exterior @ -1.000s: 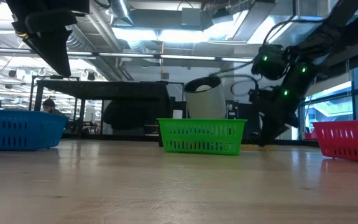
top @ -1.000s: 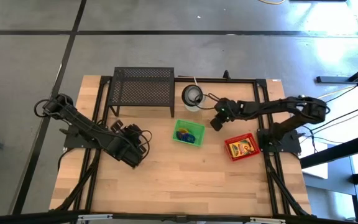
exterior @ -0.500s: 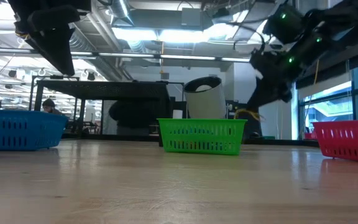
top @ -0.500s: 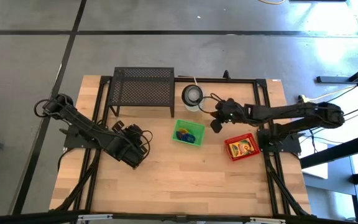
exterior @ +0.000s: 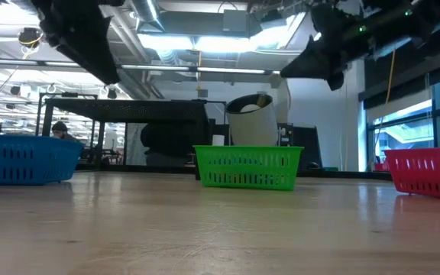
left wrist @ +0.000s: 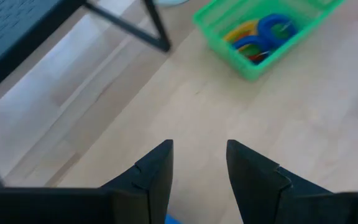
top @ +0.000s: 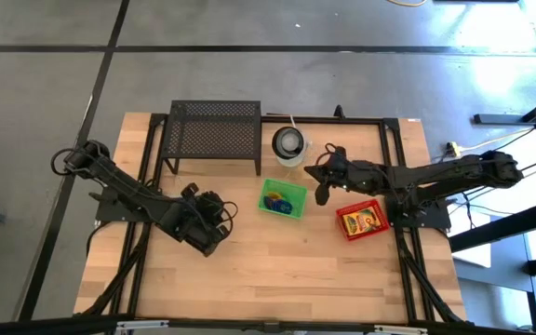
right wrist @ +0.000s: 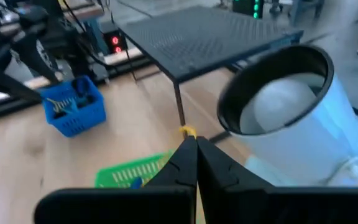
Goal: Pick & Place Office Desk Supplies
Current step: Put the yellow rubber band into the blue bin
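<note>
Right gripper (top: 321,192): closed, apparently pinching a small yellow piece (right wrist: 187,131) at the very tips. Raised well above table height, just beside the green basket (top: 282,198), between it and the red basket (top: 340,219).

Left gripper (left wrist: 199,168): fingers parted, nothing between them. Waiting apart from the green basket, on the side away from the red basket.

Coloured loops (left wrist: 263,36): already lying inside the green basket.

Hazards, as judged:
- Thin, tip-only hold, liable to slip during travel toward the green basket.
- Release from this height, likely to bounce off the rim or land on bare wood.
- White cup (right wrist: 291,112) near the green basket, exposed to a knock from a careless swing.
</note>
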Controlling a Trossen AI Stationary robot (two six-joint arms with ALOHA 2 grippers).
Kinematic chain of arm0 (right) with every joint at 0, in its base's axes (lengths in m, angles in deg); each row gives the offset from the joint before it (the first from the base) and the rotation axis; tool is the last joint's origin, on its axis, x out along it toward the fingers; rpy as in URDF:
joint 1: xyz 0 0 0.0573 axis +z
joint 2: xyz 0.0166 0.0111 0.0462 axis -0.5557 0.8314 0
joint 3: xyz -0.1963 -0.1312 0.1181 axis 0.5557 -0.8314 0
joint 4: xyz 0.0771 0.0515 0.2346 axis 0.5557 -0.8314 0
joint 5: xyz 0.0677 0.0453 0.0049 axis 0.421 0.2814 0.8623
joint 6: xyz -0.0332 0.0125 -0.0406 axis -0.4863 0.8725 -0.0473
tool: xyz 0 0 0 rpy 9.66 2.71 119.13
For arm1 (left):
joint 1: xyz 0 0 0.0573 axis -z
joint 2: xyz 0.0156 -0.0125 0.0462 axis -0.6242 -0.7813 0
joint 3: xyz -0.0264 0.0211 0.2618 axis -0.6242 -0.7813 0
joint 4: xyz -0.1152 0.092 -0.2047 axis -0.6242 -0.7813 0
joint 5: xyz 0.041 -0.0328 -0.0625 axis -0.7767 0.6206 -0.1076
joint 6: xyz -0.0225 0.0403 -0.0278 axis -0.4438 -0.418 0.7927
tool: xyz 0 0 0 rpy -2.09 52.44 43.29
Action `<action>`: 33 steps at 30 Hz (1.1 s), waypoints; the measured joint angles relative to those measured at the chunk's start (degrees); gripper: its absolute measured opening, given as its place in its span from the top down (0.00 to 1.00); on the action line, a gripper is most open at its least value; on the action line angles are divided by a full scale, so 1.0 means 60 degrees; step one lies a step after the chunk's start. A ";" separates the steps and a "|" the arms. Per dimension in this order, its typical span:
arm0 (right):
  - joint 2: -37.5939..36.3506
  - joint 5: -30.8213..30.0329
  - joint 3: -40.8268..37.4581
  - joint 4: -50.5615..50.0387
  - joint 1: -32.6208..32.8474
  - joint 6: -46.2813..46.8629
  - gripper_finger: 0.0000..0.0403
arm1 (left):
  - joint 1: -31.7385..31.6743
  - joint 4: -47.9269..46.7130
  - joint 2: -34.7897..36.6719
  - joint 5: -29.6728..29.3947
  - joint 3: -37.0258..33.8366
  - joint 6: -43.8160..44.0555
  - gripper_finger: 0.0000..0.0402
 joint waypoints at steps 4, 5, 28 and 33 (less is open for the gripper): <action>0.0000 -0.0061 0.0000 0.0593 0.0377 -0.0009 1.00 | 0.0002 0.1050 0.0000 -0.0326 -0.0003 -0.0925 0.64; 0.0000 -0.0059 0.0000 0.0728 0.0485 -0.0013 1.00 | -0.0002 0.1412 0.0000 -0.0483 -0.0003 -0.1225 0.64; 0.1521 -0.0058 0.0015 0.5114 0.3172 -0.2097 1.00 | -0.0448 1.0430 -0.1104 -0.0677 -0.0004 -0.9553 0.43; 0.2073 -0.0055 0.0013 0.5560 0.3398 -0.2915 1.00 | -0.0721 1.1576 -0.1100 -0.0063 -0.0004 -0.9544 0.42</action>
